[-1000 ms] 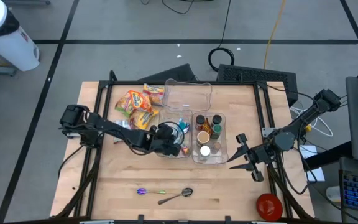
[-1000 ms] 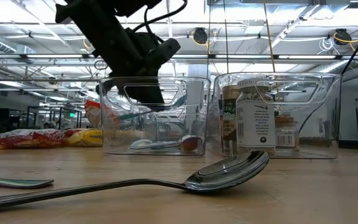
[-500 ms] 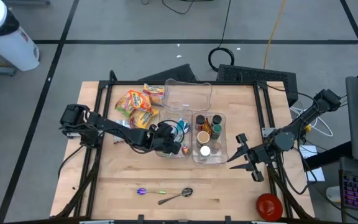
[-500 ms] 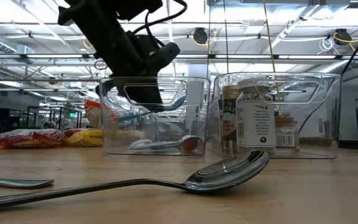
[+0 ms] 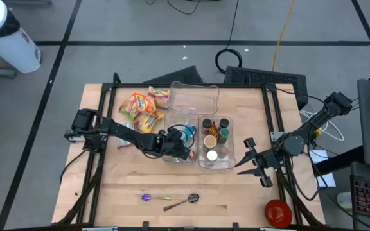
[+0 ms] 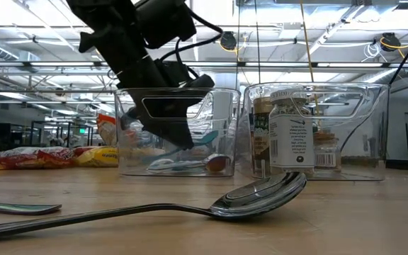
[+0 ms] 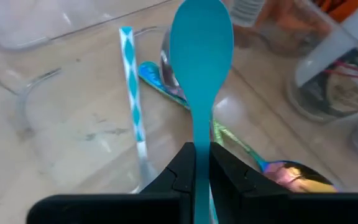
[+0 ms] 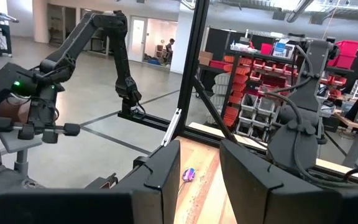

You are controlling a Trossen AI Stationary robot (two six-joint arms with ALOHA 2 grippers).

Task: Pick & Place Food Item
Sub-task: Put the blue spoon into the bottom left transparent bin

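My left gripper [image 5: 180, 145] reaches slanting down into a clear bin [image 5: 172, 156] of utensils at the table's middle and is shut on a teal spoon [image 7: 201, 37]. In the low view the gripper [image 6: 178, 133] stands inside the bin's walls. Beneath the spoon lie a striped straw [image 7: 131, 93] and an iridescent spoon [image 7: 278, 173] on the bin's floor. Snack bags [image 5: 142, 106] lie on the table at the far left. My right gripper [image 5: 252, 164] waits open near the table's right edge. My left gripper pinches the teal spoon's handle [image 7: 201, 152] between its two fingers [image 7: 180, 172]. The fingers slant down from the table's left side and lie along the handle. The spoon's bowl [image 6: 205, 137] sticks out ahead of the fingertips, above the bin's floor.
A second clear bin [image 5: 230, 160] with jars and bottles stands right of the utensil bin. An empty clear bin [image 5: 194, 97] sits behind them. A metal spoon [image 5: 182, 202] and a purple-ended one [image 5: 148, 197] lie near the front edge. A red bowl [image 5: 278, 212] is at the front right.
My left gripper has sunk down into the utensil bin with the teal spoon still between its fingers. It stays shut on the handle.
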